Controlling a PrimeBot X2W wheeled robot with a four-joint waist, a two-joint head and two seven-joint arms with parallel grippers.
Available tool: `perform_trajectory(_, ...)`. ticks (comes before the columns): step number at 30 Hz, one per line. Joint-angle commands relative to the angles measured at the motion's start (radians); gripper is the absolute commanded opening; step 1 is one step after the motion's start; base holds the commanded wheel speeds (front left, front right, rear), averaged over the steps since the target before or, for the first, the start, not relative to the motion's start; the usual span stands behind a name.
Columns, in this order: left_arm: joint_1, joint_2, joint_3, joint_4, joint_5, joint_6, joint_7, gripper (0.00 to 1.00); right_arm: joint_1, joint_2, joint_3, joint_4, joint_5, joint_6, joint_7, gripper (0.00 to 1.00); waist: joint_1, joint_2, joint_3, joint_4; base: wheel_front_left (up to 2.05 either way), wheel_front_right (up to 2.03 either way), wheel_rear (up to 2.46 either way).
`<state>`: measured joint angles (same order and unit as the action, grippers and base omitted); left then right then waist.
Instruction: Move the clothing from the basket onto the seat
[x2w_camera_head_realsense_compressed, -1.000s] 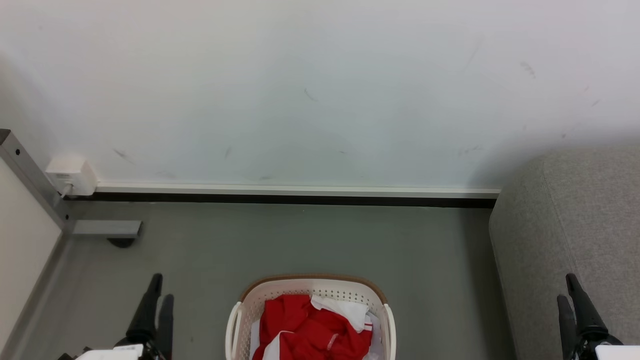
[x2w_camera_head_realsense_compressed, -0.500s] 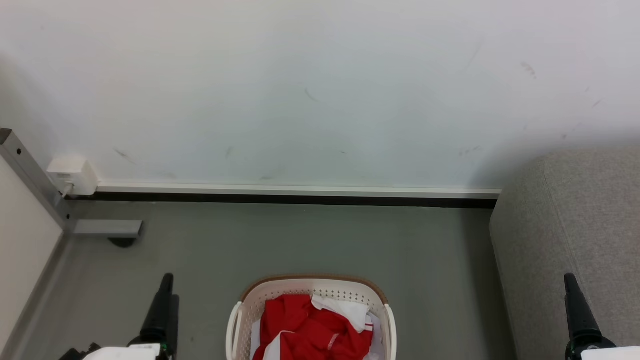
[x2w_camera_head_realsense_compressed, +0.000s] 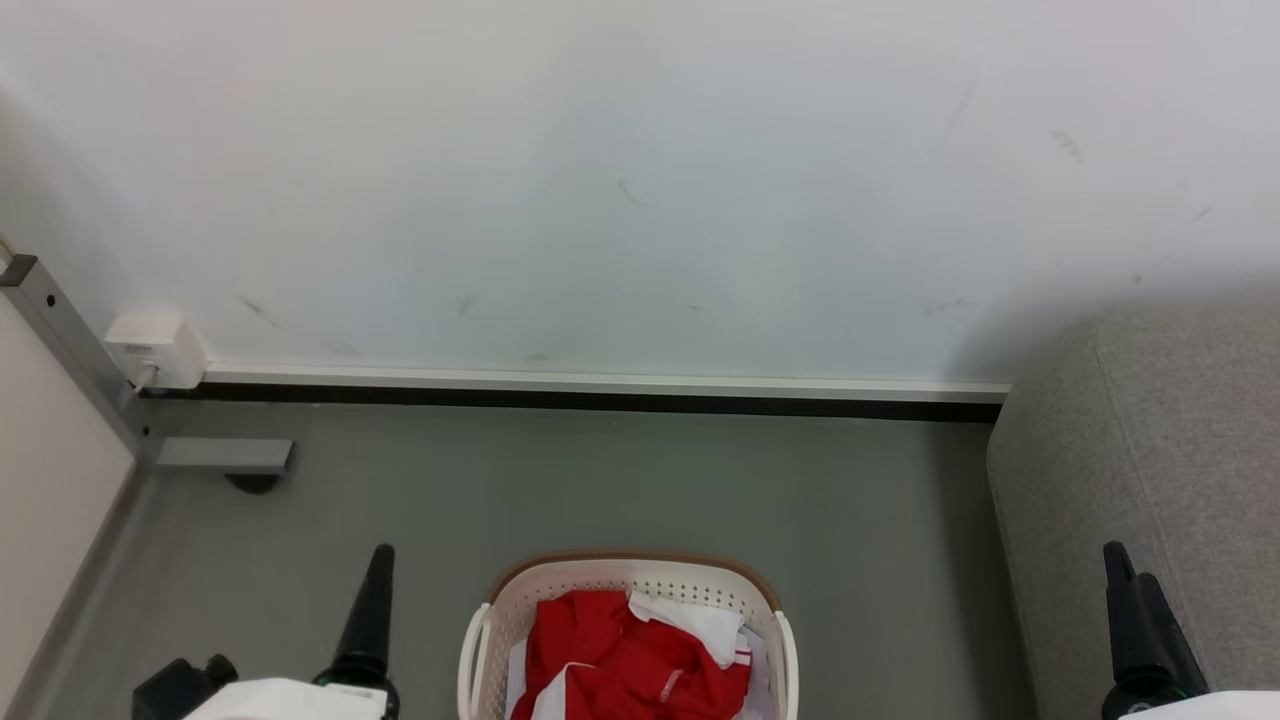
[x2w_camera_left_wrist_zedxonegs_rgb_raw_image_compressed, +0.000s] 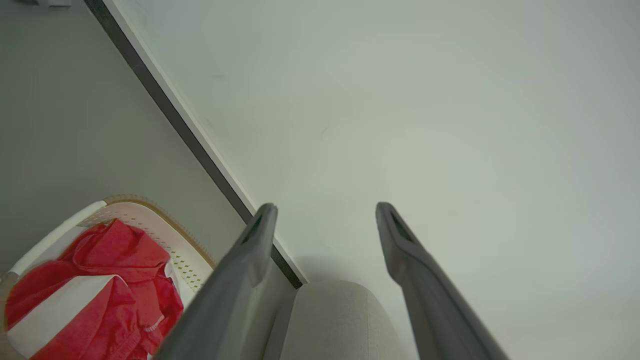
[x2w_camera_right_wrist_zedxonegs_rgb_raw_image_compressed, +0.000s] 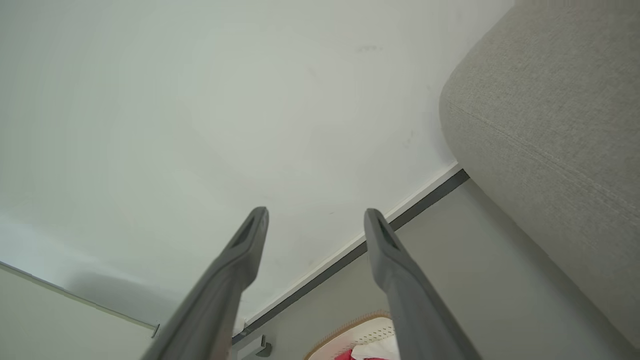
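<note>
Both grippers stand released, holding nothing. The left gripper (x2w_camera_left_wrist_zedxonegs_rgb_raw_image_compressed: 324, 212) has its two long dark fingers spread well apart, with bare wall showing between them in its wrist view. The right gripper (x2w_camera_right_wrist_zedxonegs_rgb_raw_image_compressed: 315, 216) is spread the same way, also with nothing in the gap. From the head view they sit low at either side, fingers pointing up, the left one over the floor beside the basket and the right one in front of the seat's side.

The white wall (x2w_camera_head_realsense_compressed: 640, 180) takes up most of the room ahead and carries a few faint scuffs. Below it lies the grey floor (x2w_camera_head_realsense_compressed: 620, 480). The seat (x2w_camera_head_realsense_compressed: 1150, 440), a light grey sofa of coarse weave with a rounded corner, stands at the right against the wall. A seam line runs along its edge in the right wrist view.

The basket (x2w_camera_head_realsense_compressed: 660, 582) stands on the floor between the two grippers, well apart from the seat. It is cream-white with perforated walls, a brown rim band and white side handles. The clothing (x2w_camera_head_realsense_compressed: 610, 660) lies bunched inside it, bright red with white panels, with a white fold (x2w_camera_head_realsense_compressed: 695, 618) lying on the red at the far right. None of it is on the seat.

A white baseboard (x2w_camera_head_realsense_compressed: 600, 380) with a black strip under it runs along the foot of the wall. At the far left a grey metal leg (x2w_camera_head_realsense_compressed: 70, 350) slants down to a flat foot (x2w_camera_head_realsense_compressed: 225, 455), and a small white box (x2w_camera_head_realsense_compressed: 155, 350) sits on the wall beside it.
</note>
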<state>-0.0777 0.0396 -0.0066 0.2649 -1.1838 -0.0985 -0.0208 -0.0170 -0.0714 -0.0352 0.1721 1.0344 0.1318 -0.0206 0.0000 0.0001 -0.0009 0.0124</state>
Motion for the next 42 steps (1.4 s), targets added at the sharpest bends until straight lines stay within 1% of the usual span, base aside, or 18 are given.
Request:
perform_trajectory(1,-0.019,0.008,-0.003,-0.020,0.049,0.005,-0.012,1.00,-0.005,-0.016,0.003,-0.020,-0.051,-0.001,-0.012,1.00,0.0000,-0.0001,-0.001,0.001,0.00,0.00,0.00)
perform_trajectory(8,-0.008,0.009,-0.023,-0.035,0.211,0.021,-0.038,1.00,0.000,-0.020,0.018,-0.012,-0.192,-0.001,-0.038,1.00,0.0000,-0.0001,-0.004,0.005,0.00,0.00,0.00)
perform_trajectory(15,0.002,0.009,-0.029,-0.036,0.331,0.029,-0.061,1.00,-0.005,-0.021,0.037,-0.005,-0.305,-0.001,-0.061,1.00,0.0000,-0.0001,-0.007,0.009,0.00,0.00,0.00)
perform_trajectory(21,0.007,0.010,-0.034,-0.032,0.427,0.039,-0.080,1.00,0.003,-0.023,0.046,0.006,-0.380,-0.001,-0.080,1.00,0.0000,-0.0001,-0.009,0.015,0.00,0.00,0.00)
perform_trajectory(32,0.015,0.013,-0.044,-0.040,0.603,0.041,-0.112,1.00,0.020,-0.020,0.045,-0.003,-0.514,-0.001,-0.112,1.00,0.0000,-0.0001,-0.010,0.022,0.00,0.00,0.00)
perform_trajectory(42,0.024,0.014,-0.039,-0.043,0.715,0.040,-0.139,1.00,0.034,-0.015,0.040,-0.008,-0.611,-0.001,-0.139,1.00,0.0000,-0.0001,-0.013,0.026,0.00,0.00,0.00)
